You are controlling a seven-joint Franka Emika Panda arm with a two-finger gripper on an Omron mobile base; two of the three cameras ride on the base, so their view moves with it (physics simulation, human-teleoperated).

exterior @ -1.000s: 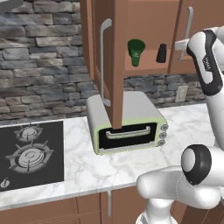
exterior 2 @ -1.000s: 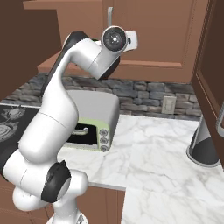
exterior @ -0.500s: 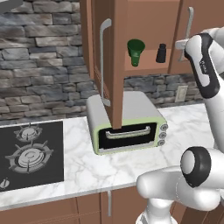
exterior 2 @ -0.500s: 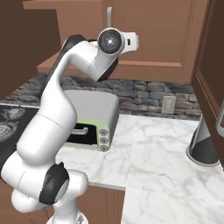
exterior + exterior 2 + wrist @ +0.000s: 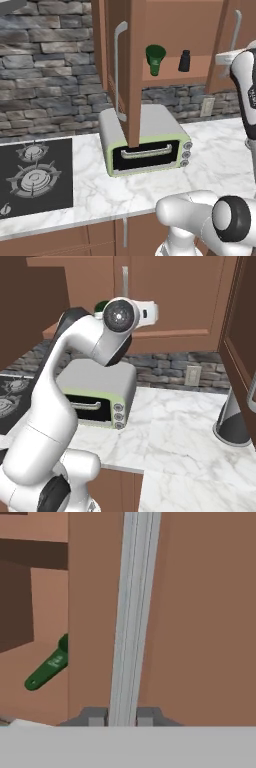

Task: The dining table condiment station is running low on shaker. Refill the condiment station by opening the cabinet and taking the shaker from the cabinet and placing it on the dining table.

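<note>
The cabinet (image 5: 170, 30) hangs above the counter with its left door (image 5: 131, 75) swung open edge-on. On its shelf the small black shaker (image 5: 184, 60) stands to the right of a green funnel cup (image 5: 155, 59). My gripper (image 5: 121, 718) is shut on the long silver bar handle (image 5: 134, 612) of the cabinet's right door (image 5: 200, 612), and the handle runs up between the fingertips (image 5: 95, 717). The hand (image 5: 231, 56) reaches that door at the right edge of the left base view. The green cup (image 5: 47, 667) lies sideways in the hand view. The dining table is out of view.
A pale green toaster oven (image 5: 145, 145) sits on the marble counter (image 5: 215, 160) under the open door. A black stove top (image 5: 32, 175) lies to the left. A grey cone-shaped appliance (image 5: 232, 421) stands at the right, below another brown door (image 5: 242, 331).
The jaws have closed onto the right door's handle. The arm has clearly moved, and the shaker and cup stand as before.
</note>
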